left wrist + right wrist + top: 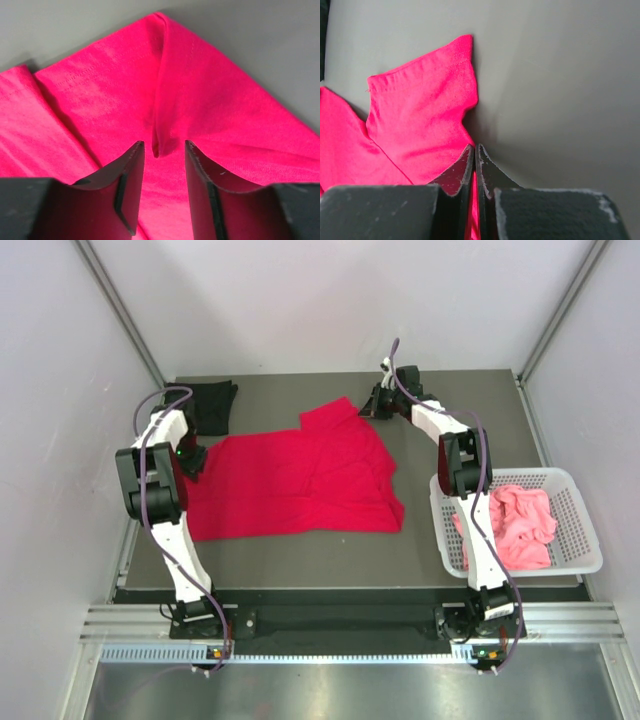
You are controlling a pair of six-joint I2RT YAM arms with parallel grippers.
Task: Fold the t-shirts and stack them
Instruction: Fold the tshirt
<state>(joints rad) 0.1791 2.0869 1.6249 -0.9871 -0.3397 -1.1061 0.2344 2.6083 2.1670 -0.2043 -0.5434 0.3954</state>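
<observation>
The bright red t-shirt (pixel 300 480) lies spread on the dark table, one sleeve pointing to the back. My left gripper (pixel 191 459) is at its left edge. In the left wrist view it (pixel 164 145) is open, its fingers either side of a raised ridge of red cloth (pixel 165 90) near a corner. My right gripper (pixel 377 403) is at the back sleeve. In the right wrist view it (pixel 474 147) is shut on the red cloth (pixel 420 115) at the sleeve's edge. The black t-shirt (pixel 212 405) lies folded at the back left. The salmon pink t-shirt (pixel 520 525) lies crumpled in the basket.
The white lattice basket (pixel 577 490) stands at the table's right edge, beside the right arm. White walls close in the table (pixel 300 555) at the back and on both sides. Bare table shows in front of the red shirt and at the back right.
</observation>
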